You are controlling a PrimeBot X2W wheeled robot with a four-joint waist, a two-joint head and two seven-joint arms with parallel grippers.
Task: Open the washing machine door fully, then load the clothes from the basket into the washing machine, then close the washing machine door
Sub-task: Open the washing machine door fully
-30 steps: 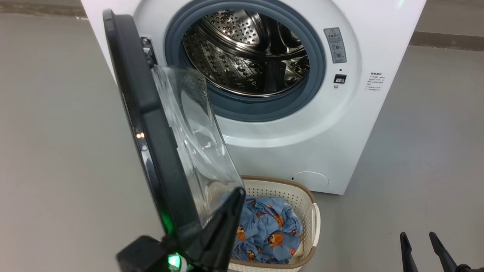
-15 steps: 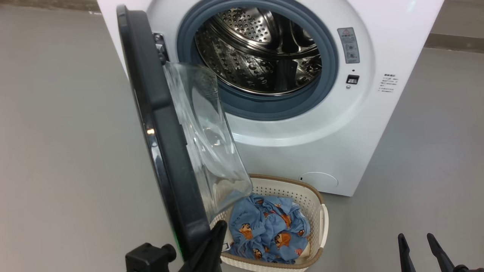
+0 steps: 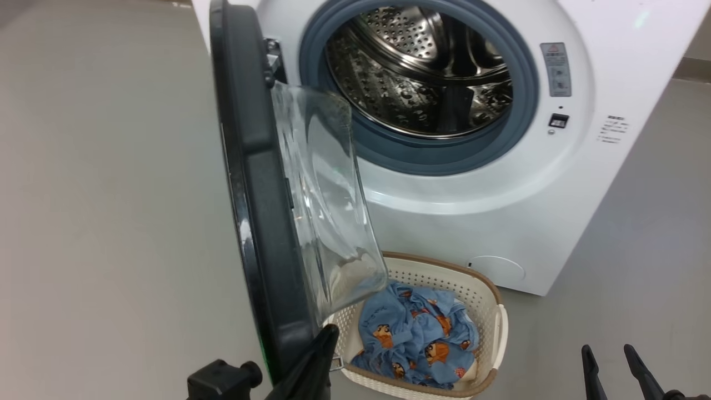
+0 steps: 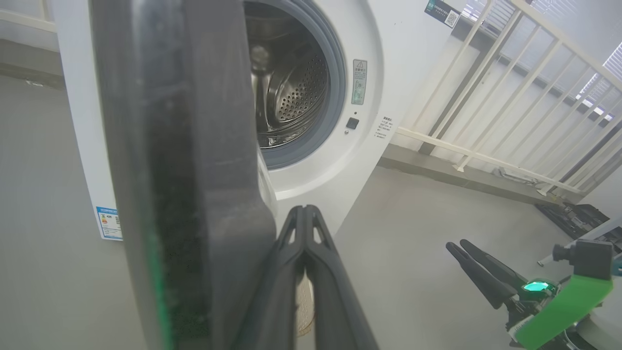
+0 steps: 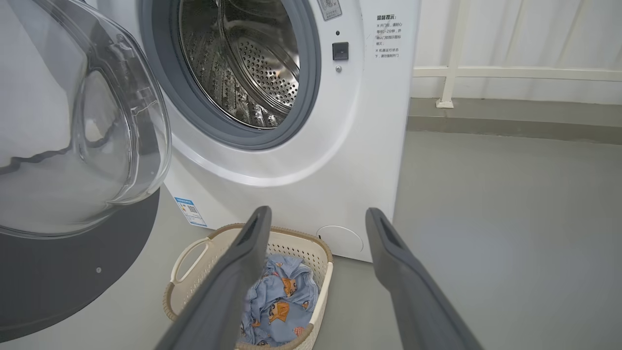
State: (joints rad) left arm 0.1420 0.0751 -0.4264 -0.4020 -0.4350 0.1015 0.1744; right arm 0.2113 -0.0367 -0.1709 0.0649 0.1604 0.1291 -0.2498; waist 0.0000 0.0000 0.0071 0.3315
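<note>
The washing machine (image 3: 500, 222) stands with its steel drum (image 3: 422, 72) exposed. The washing machine door (image 3: 261, 222) is swung out on its left hinge, edge-on to the head view, with the glass bowl (image 3: 328, 205) facing right. Below it sits the basket (image 3: 489, 311) holding the clothes (image 3: 416, 333). My left gripper (image 3: 325, 344) is shut, its tip beside the inner face of the door's lower rim; the left wrist view shows it (image 4: 303, 211) just right of the door (image 4: 184, 170). My right gripper (image 3: 605, 355) is open at the lower right, to the right of the basket (image 5: 194, 253) and the clothes (image 5: 282, 301).
Grey floor (image 3: 83, 222) spreads to the left of the door and right of the machine. A white railing (image 4: 486, 97) runs behind the machine on its right. A blue label (image 4: 109, 222) is on the machine's left side.
The whole head picture has shifted right, so the camera has turned. My left gripper's tip has dropped from the glass bowl to the door's lower rim. The right gripper has moved a little.
</note>
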